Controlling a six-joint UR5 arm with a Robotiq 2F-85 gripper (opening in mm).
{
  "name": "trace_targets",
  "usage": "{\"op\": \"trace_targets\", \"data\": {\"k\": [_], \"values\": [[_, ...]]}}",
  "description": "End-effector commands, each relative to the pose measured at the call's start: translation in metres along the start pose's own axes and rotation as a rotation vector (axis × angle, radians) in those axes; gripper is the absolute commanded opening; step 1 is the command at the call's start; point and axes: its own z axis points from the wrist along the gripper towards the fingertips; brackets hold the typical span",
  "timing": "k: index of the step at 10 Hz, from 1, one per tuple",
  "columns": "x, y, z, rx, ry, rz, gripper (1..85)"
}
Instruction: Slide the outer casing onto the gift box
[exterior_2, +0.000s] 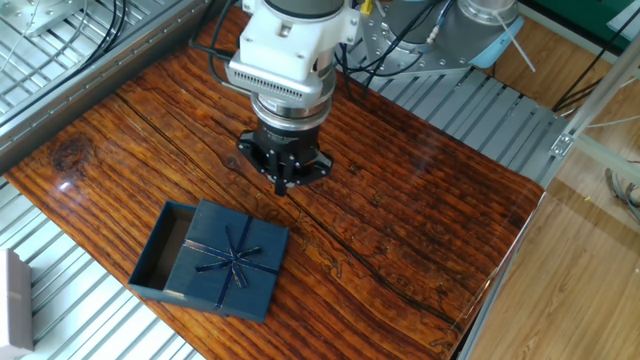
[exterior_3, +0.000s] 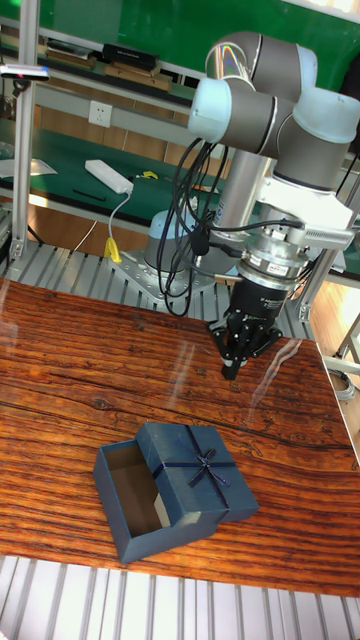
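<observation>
Glossy wooden table (exterior_2: 400, 230) bearing a half-covered navy box

The gift box (exterior_2: 160, 250) lies near the table's front edge, its open tray showing on one side. The outer casing (exterior_2: 232, 260), with crossed ribbon lines and a small bow, covers most of it, apparently turned slightly askew to the tray. The tabletop rests on ribbed metal framing (exterior_2: 90, 310).

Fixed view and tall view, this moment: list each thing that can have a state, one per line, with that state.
outer casing: lying flat, bow side up, only partly over the tray, untouched.
gift box: partly covered, one end sticking out open and showing its empty inside.
hand: above the table, apart from both navy pieces, fingers close together, holding nothing.
table: bare wood under the hand.
</observation>
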Motion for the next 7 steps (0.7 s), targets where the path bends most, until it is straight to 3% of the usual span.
{"op": "trace_targets", "data": {"k": [1,2,5,6,7], "values": [[0.003,0.008,-0.001,-0.031,0.012,-0.1,0.7],[0.005,0.01,-0.001,-0.04,0.015,-0.149,0.7],[0.001,0.015,-0.001,-0.058,0.001,-0.144,0.7],[0.001,0.028,-0.003,-0.106,-0.003,-0.11,0.7],[0.002,0.033,-0.002,-0.095,0.011,-0.102,1.7]]}}
